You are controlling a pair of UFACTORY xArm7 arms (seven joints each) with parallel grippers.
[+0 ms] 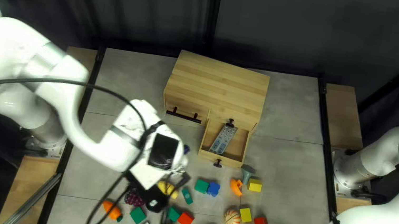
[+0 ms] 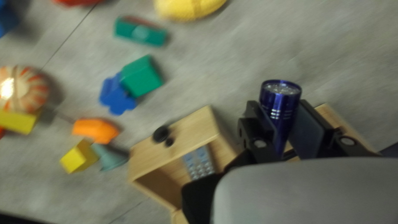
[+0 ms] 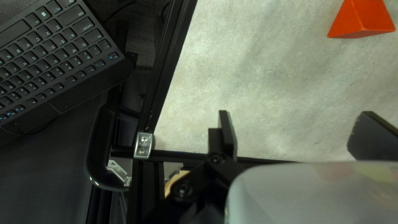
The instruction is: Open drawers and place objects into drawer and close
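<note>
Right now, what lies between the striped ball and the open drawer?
An orange toy lies between the striped ball and the open drawer, with a grey-green cone beside the toy, nearer the drawer. The top left view shows this.

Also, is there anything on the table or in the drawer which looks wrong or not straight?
I see nothing spilled or broken. Only slightly odd: the grey remote control lies at a slant inside the open light-wood drawer, not parallel to its sides. The coloured blocks look merely scattered.
</note>
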